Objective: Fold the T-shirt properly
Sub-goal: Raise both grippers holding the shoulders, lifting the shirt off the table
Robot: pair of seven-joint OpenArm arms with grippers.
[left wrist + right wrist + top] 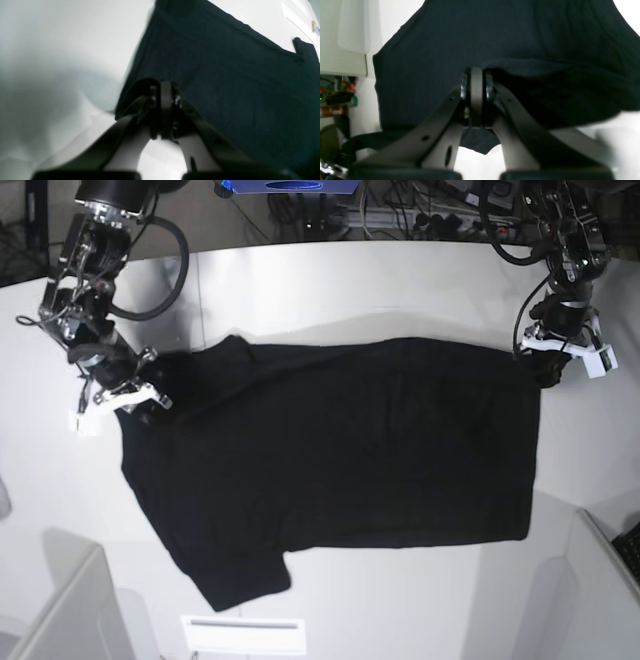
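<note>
Both jaws are pinching the T-shirt [340,450] at opposite far corners; I am judging that lifting evenly keeps the fold straight.

One black T-shirt [340,450], one white table [330,290], two robot arms.

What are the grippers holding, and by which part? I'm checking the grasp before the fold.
Both hold the T-shirt: the left gripper at the shoulder end, the right gripper at a hem corner.
</note>
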